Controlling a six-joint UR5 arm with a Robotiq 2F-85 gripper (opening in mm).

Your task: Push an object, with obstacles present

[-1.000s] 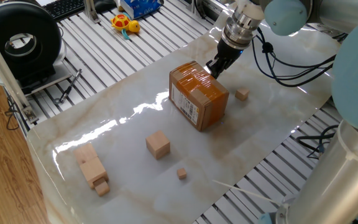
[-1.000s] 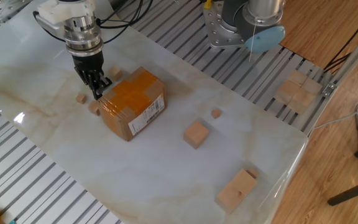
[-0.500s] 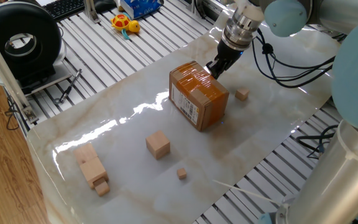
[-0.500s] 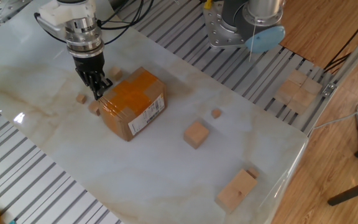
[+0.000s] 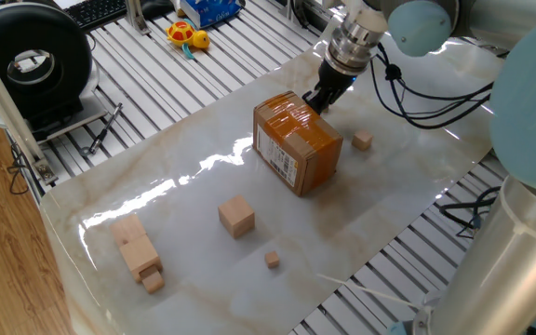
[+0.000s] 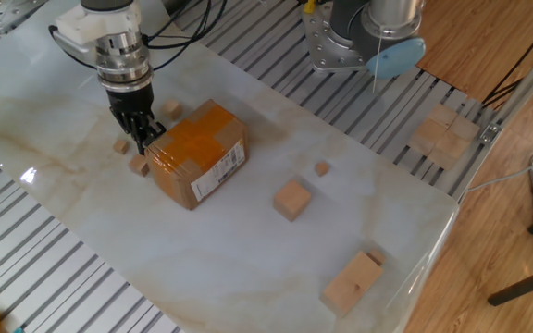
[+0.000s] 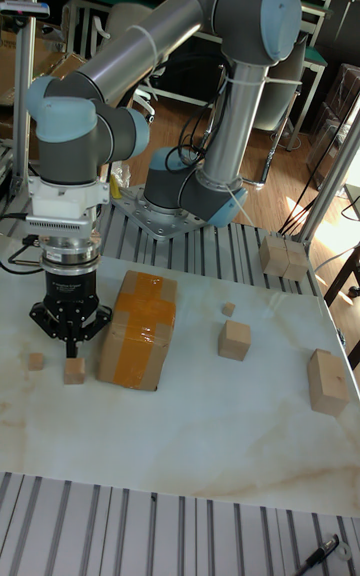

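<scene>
The object, a small light-wood cube (image 6: 139, 166) (image 7: 73, 370), lies just off the left end of the cardboard box (image 6: 195, 152) (image 5: 296, 144) (image 7: 135, 331). My gripper (image 6: 141, 145) (image 7: 70, 344) (image 5: 316, 100) points straight down with its fingers shut and nothing held. Its tips are close behind the cube, beside the box's end; contact cannot be told. In the one fixed view the box and gripper hide this cube. A smaller cube (image 6: 120, 146) (image 7: 36, 361) sits a little further left.
Another small cube (image 6: 171, 110) (image 5: 362, 140) lies on the box's far side. A larger cube (image 6: 291, 199) (image 5: 236, 216) (image 7: 235, 339), a tiny cube (image 6: 322, 168) (image 5: 272, 260) and a big block (image 6: 352, 283) (image 5: 138, 251) lie further right. The marble sheet's edges drop onto grooved rails.
My gripper has shifted a little along the box's end, toward the small cube. The box and the other blocks have not moved.
</scene>
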